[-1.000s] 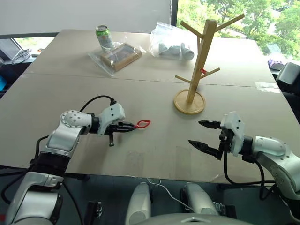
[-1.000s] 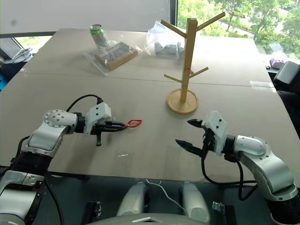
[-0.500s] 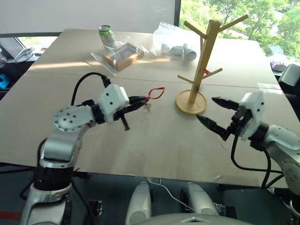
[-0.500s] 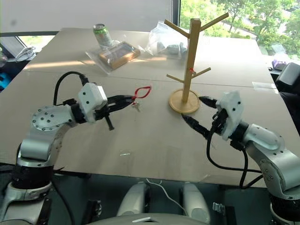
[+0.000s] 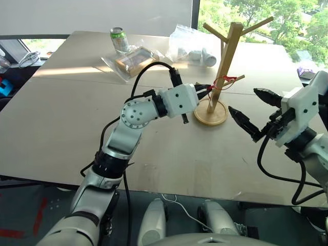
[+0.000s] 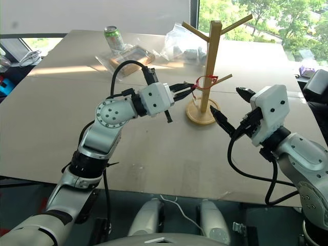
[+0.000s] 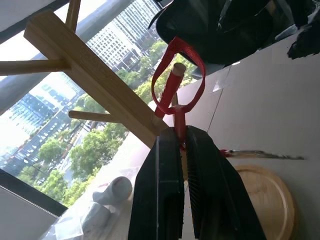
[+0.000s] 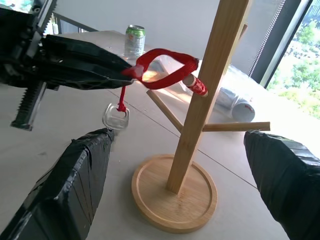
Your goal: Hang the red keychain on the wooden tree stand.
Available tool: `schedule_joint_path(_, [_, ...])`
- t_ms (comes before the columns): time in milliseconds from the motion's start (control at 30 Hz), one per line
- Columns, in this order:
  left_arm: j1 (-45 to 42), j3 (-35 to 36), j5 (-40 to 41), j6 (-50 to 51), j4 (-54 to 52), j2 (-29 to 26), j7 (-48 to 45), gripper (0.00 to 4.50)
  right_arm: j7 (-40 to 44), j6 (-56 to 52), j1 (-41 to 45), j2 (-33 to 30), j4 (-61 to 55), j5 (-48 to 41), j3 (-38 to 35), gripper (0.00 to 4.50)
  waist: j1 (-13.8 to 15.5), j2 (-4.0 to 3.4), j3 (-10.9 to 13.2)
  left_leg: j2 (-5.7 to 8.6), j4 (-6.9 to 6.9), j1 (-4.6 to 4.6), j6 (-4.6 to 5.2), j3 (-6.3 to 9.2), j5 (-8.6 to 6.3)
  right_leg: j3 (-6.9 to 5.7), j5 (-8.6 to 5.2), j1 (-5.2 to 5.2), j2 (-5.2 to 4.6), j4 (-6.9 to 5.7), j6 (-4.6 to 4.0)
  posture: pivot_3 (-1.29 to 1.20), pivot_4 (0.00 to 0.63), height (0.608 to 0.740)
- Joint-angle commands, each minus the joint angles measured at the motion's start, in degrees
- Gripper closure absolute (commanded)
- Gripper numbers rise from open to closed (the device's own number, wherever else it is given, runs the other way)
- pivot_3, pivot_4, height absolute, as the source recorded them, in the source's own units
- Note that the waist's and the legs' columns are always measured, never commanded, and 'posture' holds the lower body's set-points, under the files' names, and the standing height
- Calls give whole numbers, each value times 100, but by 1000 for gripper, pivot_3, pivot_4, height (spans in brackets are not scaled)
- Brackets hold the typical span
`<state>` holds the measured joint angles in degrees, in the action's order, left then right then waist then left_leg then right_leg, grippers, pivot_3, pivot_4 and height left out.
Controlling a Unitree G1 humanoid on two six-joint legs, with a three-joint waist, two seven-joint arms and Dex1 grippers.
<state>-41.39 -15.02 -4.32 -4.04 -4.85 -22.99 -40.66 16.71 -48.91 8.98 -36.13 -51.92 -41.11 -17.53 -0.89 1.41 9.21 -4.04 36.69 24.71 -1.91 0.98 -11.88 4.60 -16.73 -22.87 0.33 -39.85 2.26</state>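
Red keychain [image 8: 162, 67] pinched in closed left end effector [image 7: 180, 137], loop at tip of peg of wooden tree stand [image 8: 200, 100]

The left end effector [image 7: 179, 145] has its two black fingers [image 7: 162, 185] pinched together on the red keychain [image 7: 176, 75], whose cord loop is held just at the red-tipped end of a slanted peg of the wooden tree stand [image 7: 95, 75]. The stand's round base rests on the tabletop [image 7: 260, 100]; beyond lie clear bags [image 7: 95, 212] and a window with trees and buildings
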Motion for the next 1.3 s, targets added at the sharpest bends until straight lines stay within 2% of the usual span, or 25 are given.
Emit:
schedule_joint_path(33, [-198,-14,-136,-435,177,75,125,4442,-179,-44,-41,-80,-250,-163,-318,0,-1,0,0,0,0,0,0,0,0,0,0,0,0,1,0,0,150,740])
schedule_joint_path(233, [-262,-113,-301,-697,409,68,61,4442,-321,-25,-162,-81,-295,-291,-385,0,-8,0,0,0,-1,0,0,0,0,0,0,0,0,0,0,0,150,740])
schedule_joint_path(700, [-196,-148,-764,-531,427,90,165,4442,-336,153,-362,-95,-227,-343,-373,0,-4,0,0,0,-1,0,0,1,0,-1,0,1,0,0,0,0,150,740])
schedule_joint_path(800, [-169,-115,-747,-465,399,108,141,3433,-308,189,-378,-99,-187,-337,-342,0,-4,0,0,0,0,-1,0,2,0,-2,0,1,0,0,0,0,150,740])
schedule_joint_path(1000, [-12,16,-463,-136,131,88,-7,697,-175,238,-365,-138,-55,-329,-282,0,-7,0,0,0,0,-1,0,2,0,-1,0,1,0,0,0,0,150,740])
schedule_joint_path(1067, [129,140,-216,141,-85,7,-157,44,-18,253,-370,-202,21,-341,-235,0,-15,0,0,0,-1,-1,0,1,0,-1,0,1,1,0,0,0,150,740])
schedule_joint_path(1200, [467,852,821,1648,-621,-380,-581,44,594,317,-230,-549,435,-346,-110,0,-51,-1,0,-2,-1,-4,0,1,0,-1,0,1,1,-2,0,0,150,740])
schedule_joint_path(1300, [576,1638,1919,3250,-907,-985,-1002,44,1138,383,-28,-885,925,-333,-44,0,-114,-1,1,-5,0,-5,0,5,0,-6,0,2,2,-5,0,0,150,740])
